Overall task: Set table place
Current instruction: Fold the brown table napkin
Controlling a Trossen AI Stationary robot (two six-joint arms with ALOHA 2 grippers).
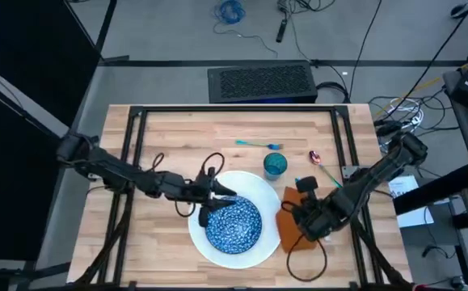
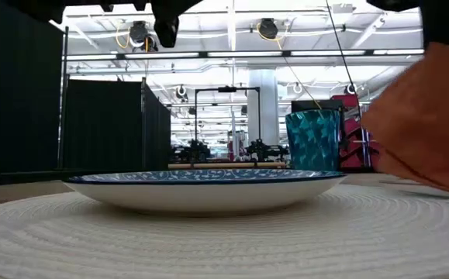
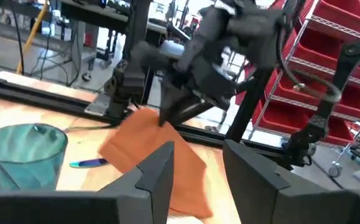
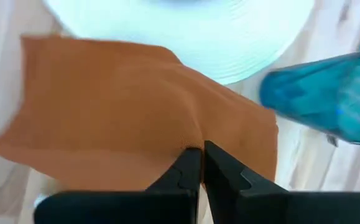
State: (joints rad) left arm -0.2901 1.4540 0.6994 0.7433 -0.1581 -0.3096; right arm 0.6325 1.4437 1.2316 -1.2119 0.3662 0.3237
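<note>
Wood surface [image 1: 177, 137] carries my plate [image 1: 254, 246]; at its three o'clock, my right tool [image 4: 199, 158] pinches the napkin [image 4: 111, 112] and holds it up, left tool [image 3: 195, 168] released.

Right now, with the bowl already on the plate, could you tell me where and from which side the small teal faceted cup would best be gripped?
The small teal faceted cup stands upright and open-topped behind the white round plate. Coming straight down and pinching one wall at the rim looks safest. The left gripper, open beside the blue speckled bowl, has the clearer path; the right gripper is shut on the orange-brown napkin.
</note>
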